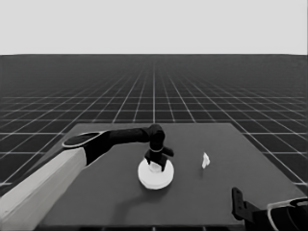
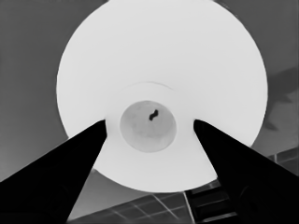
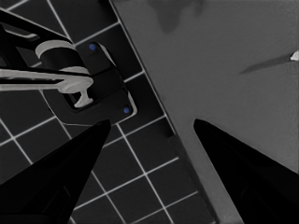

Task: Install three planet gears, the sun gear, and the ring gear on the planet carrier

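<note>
straddling larger round part (image 1: 155, 174), left claw (image 1: 158, 162) spread

The larger round part (image 1: 155, 174) looks like smooth, matt white plastic, evenly pale with no gloss, and its raised centre (image 2: 148, 126) is a slightly greyer, faintly mottled patch. The bench (image 1: 110, 192) is a flat, dark, matt surface without grain or shine, and the thin white piece (image 1: 205, 160) on it has the same chalky finish. The left gripper (image 1: 155, 162) is plain matt black, while the arm farther back (image 1: 33, 192) is smooth pale grey.
</note>
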Controlling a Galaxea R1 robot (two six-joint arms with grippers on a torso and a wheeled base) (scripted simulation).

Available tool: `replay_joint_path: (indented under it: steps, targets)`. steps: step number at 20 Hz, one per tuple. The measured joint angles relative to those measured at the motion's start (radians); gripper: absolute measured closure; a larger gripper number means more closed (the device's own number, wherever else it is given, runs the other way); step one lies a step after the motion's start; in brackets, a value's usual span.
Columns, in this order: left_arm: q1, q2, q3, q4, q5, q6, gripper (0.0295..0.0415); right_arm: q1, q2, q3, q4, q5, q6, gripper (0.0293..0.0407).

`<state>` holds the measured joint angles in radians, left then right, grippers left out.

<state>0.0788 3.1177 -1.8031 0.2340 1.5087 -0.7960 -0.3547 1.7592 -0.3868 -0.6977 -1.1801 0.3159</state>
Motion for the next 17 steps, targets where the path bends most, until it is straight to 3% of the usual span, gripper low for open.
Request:
replay_joint_path:
  steps: [2, 4, 6, 12, 13, 14, 15, 17]
  targets:
    - [0.000, 0.000, 0.000, 0.000, 0.000, 0.000, 0.0326, 0.000, 0.000, 0.000, 0.000, 0.000, 0.000, 0.0315]
    - [-0.070, -0.012, 0.043, -0.059, 0.018, -0.366, 0.0325, 0.000, 0.000, 0.000, 0.000, 0.000, 0.000, 0.0315]
    - [-0.097, -0.013, 0.052, -0.080, 0.025, -0.491, 0.0326, 0.000, 0.000, 0.000, 0.000, 0.000, 0.000, 0.0315]
    - [-0.109, -0.013, 0.054, -0.091, 0.029, -0.554, 0.0326, 0.000, 0.000, 0.000, 0.000, 0.000, 0.000, 0.0315]
    - [-0.193, -0.280, 0.506, -0.023, -0.318, -0.072, 0.0302, 0.314, 0.192, -0.238, 0.442, -0.172, 0.352, 0.0305]
    - [-0.288, -0.683, 0.870, 0.018, -0.531, 0.403, 0.0296, 0.448, 0.355, -0.538, 0.582, -0.233, 0.483, 0.0308]
    - [-0.345, -0.976, 1.078, 0.042, -0.654, 0.709, 0.0310, 0.472, 0.463, -0.758, 0.616, -0.278, 0.531, 0.0311]
    - [-0.394, -1.235, 1.279, 0.064, -0.770, 0.995, 0.0323, 0.477, 0.583, -1.008, 0.636, -0.323, 0.552, 0.0314]
